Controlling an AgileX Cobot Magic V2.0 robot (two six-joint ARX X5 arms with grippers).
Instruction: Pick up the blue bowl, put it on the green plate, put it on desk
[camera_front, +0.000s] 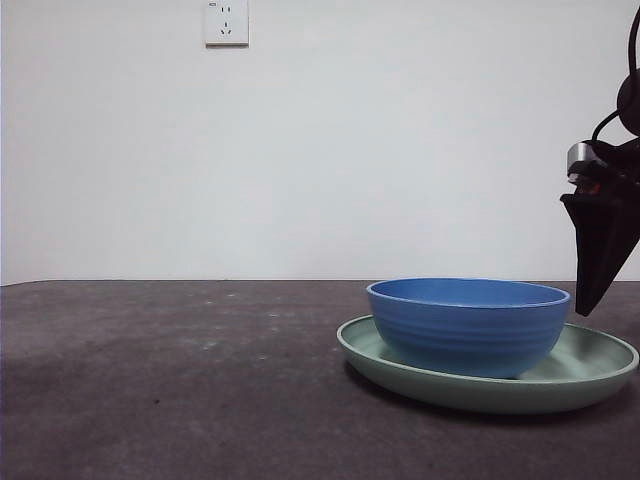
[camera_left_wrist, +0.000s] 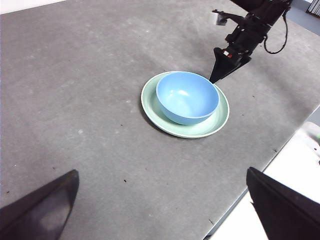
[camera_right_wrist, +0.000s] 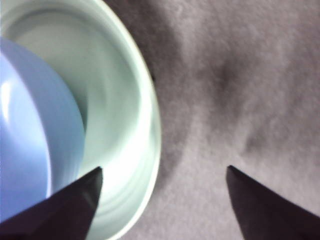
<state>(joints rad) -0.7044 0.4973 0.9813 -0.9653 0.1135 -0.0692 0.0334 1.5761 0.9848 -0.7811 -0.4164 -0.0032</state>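
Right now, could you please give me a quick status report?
Right gripper open, empty, low at the green plate rim. Left gripper open, high, waiting. Blue bowl sits upright on plate. Nothing in the way.

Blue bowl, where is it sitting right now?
The blue bowl sits upright inside the green plate, at the right of the front view on the desk, with the right claw open just beside the plate's rim.

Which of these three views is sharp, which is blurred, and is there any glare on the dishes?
Front view: sharp, even light, soft shadow under the green plate. Left wrist view: sharp, with a small highlight inside the blue bowl. Right wrist view: soft and blurred, the plate's rim washed out pale near the open right gripper.
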